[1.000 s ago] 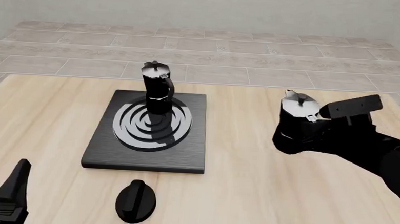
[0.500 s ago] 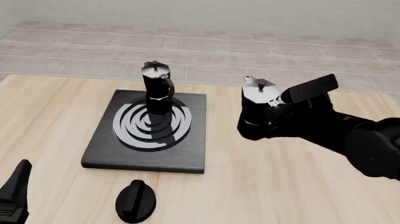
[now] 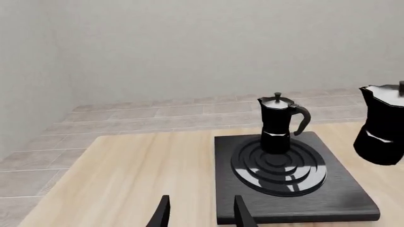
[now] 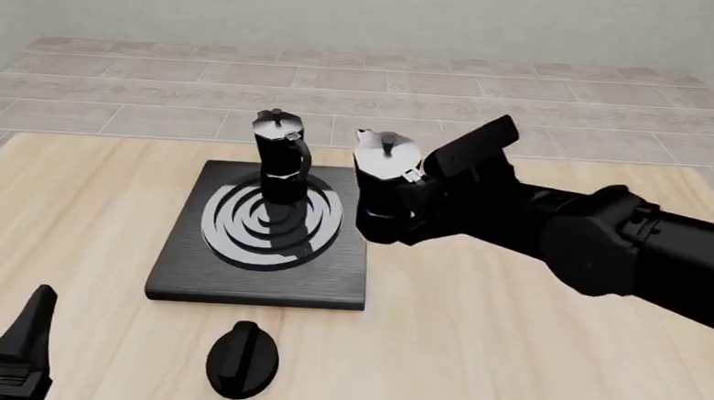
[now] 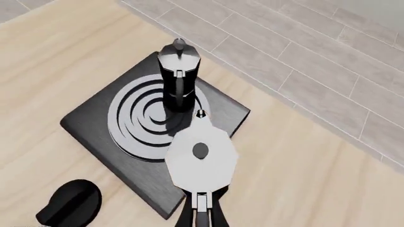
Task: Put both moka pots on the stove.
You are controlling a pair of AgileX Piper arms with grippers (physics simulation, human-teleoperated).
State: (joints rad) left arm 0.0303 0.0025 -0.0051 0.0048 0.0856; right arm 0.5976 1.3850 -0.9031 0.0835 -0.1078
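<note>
One moka pot point(image 4: 280, 155) stands upright on the far part of the black stove point(image 4: 195, 269), at the back of its ring burner. A second moka pot point(image 4: 385, 190) hangs in the air over the stove's right edge, and my right gripper point(image 4: 429, 181) is shut on its handle side. From the right wrist view, its silver lid point(image 5: 200, 158) sits just past the gripper point(image 5: 200, 213), with the standing pot point(image 5: 179, 78) and the stove point(image 5: 88, 120) beyond. My left gripper point(image 4: 1, 346) rests open and empty at the near left; its fingers point(image 3: 162, 213) face the stove point(image 3: 353, 201).
A black teardrop-shaped knob point(image 4: 242, 359) lies on the wooden table just in front of the stove, also showing in the right wrist view as the knob point(image 5: 69, 204). A tiled floor and a plain wall lie beyond the table's far edge.
My right arm has carried the held moka pot leftward from the table's right side to the stove's right edge. The left arm and the standing pot have not moved.
</note>
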